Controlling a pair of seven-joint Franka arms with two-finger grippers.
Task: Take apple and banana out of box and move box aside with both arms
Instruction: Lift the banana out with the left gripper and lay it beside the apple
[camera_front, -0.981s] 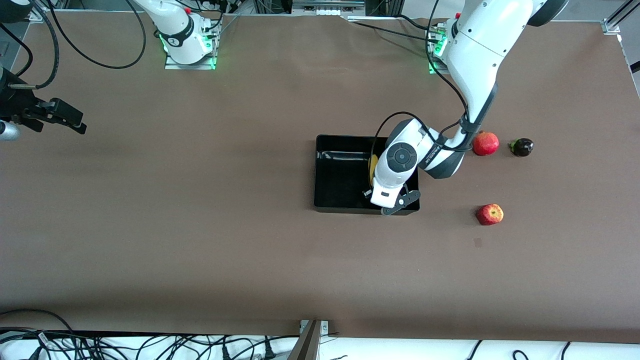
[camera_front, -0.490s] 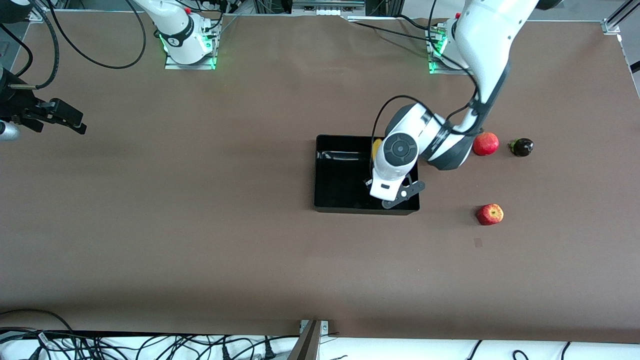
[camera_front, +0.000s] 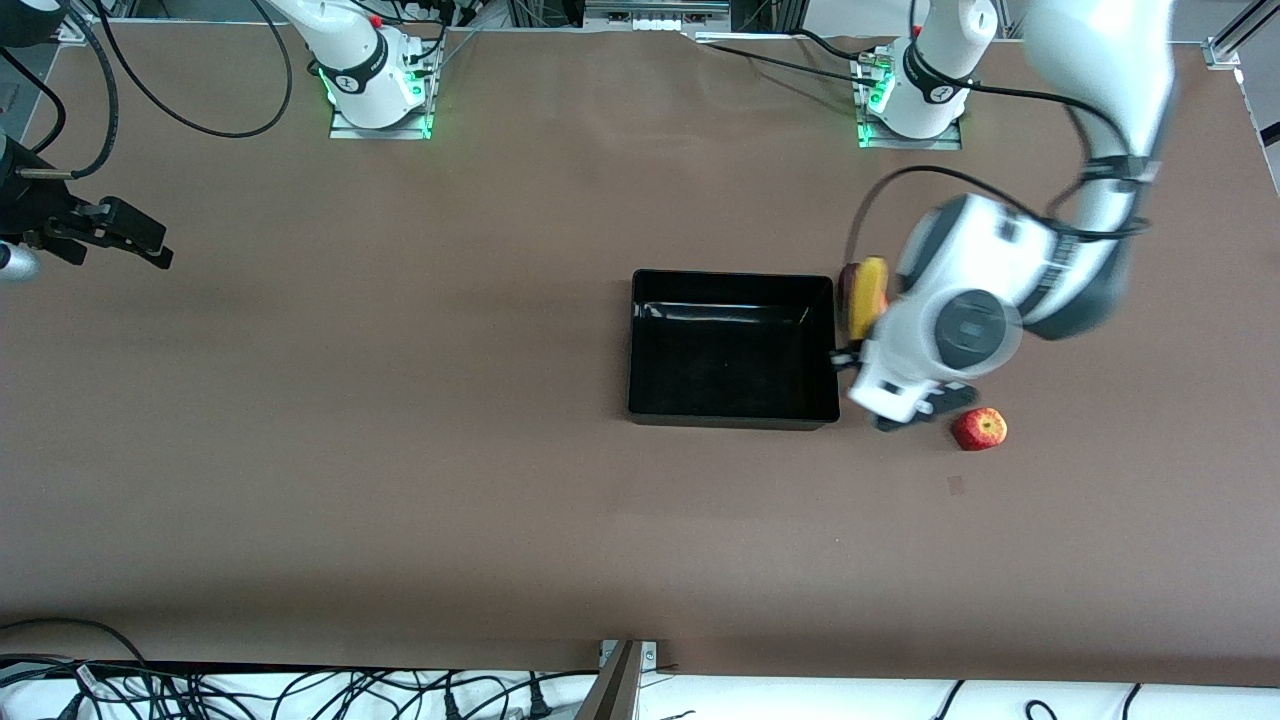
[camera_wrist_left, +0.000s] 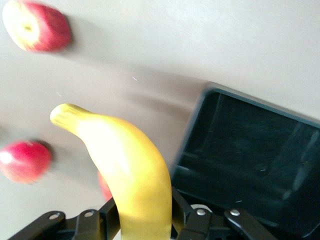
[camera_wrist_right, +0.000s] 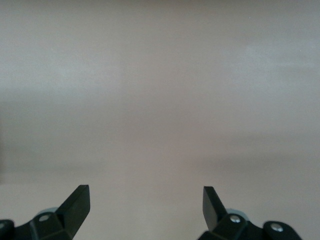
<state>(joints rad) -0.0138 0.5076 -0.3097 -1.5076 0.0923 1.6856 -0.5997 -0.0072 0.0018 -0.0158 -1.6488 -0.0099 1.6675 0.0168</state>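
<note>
My left gripper (camera_wrist_left: 145, 220) is clamped on the banana (camera_wrist_left: 127, 175), which juts out from between my fingers (camera_wrist_left: 112, 220), and I hold it up in the air over the bare table just beside the box (camera_front: 735, 345), at the side toward my left arm's end. In the front view the banana (camera_front: 866, 297) shows as a yellow length beside my left wrist, with something red right against it that I cannot make out.

The box sits open on the table with nothing in it. The apple (camera_front: 980, 428) lies on the table toward my left arm's end, nearer to the front camera than my left wrist and apart from the box. My left wrist view also shows the apple (camera_wrist_left: 36, 26) and another red fruit (camera_wrist_left: 24, 161) on the table.

My right gripper (camera_wrist_right: 145, 205) waits over bare table at my right arm's end, its fingers spread wide and holding nothing.
</note>
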